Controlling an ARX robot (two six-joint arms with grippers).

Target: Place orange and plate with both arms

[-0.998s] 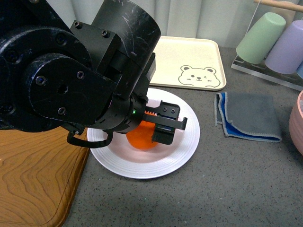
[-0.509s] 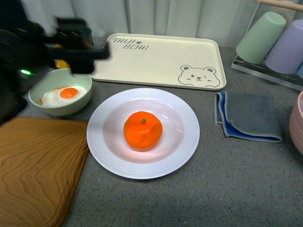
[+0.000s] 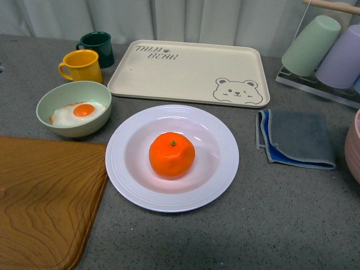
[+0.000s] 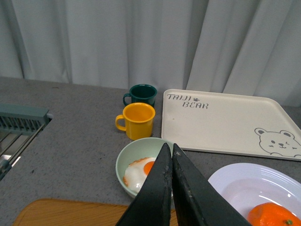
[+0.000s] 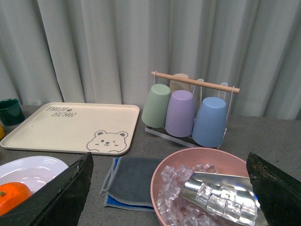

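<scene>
The orange (image 3: 171,154) sits in the middle of the white ridged plate (image 3: 222,169), stem dimple up, on the grey counter. Neither arm shows in the front view. My left gripper (image 4: 168,149) is shut with nothing between its fingers, held above the counter over the green bowl (image 4: 129,162); the plate (image 4: 235,181) and the orange (image 4: 273,217) lie beside it in that view. My right gripper (image 5: 169,165) is open and wide, raised above the pink bowl (image 5: 162,176); the plate (image 5: 35,165) and orange (image 5: 11,197) show at one edge.
A pale green bowl with a fried egg (image 3: 73,109), a yellow mug (image 3: 82,66) and a dark green mug (image 3: 98,48) stand back left. A beige bear tray (image 3: 191,70) lies behind the plate. A wooden board (image 3: 42,202), a grey-blue cloth (image 3: 298,138), a cup rack (image 3: 326,48) and a pink bowl of ice (image 5: 207,193) surround it.
The left arm, which stood over the plate with its gripper around the orange, has let go and drawn back to the left, out of the front view. The orange stays on the plate.
</scene>
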